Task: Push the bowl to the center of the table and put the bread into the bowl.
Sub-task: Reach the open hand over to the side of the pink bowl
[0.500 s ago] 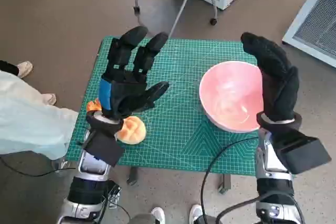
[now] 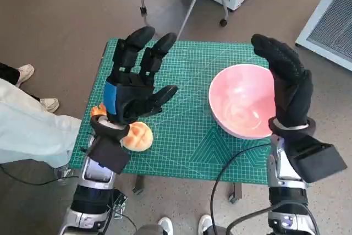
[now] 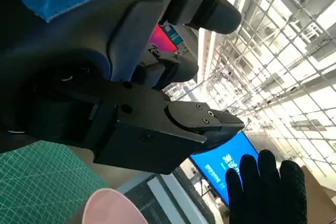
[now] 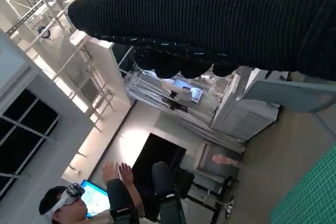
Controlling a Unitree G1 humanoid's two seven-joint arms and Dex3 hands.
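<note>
Standing on the green mat that covers the bench (image 2: 181, 136), the pink bowl (image 2: 242, 100) is the biggest thing to deal with; it sits toward the robot's right side of the mat, well off the middle, and nothing lies in it. It looks like a smooth, stiff, fairly light bowl with a rounded wall, so it probably slides easily on the mat under a sideways press low on its outer wall; a press high on the rim may tip it rather than move it. The right hand (image 2: 289, 83), in its black glove, is raised just beside the bowl's right edge with fingers together and holds nothing; it does not touch the rim. That flat palm must come down before it can shove the bowl toward the middle. The left hand (image 2: 135, 89), black with blue tape, hovers above the mat's left part, fingers spread and empty. Just below it near the bench's near-left edge lies the bread (image 2: 137, 136), a small golden bun, partly hidden by the wrist. It probably is soft and light and will squash under a hard squeeze, so a gentle hold across its sides suits it best.
</note>
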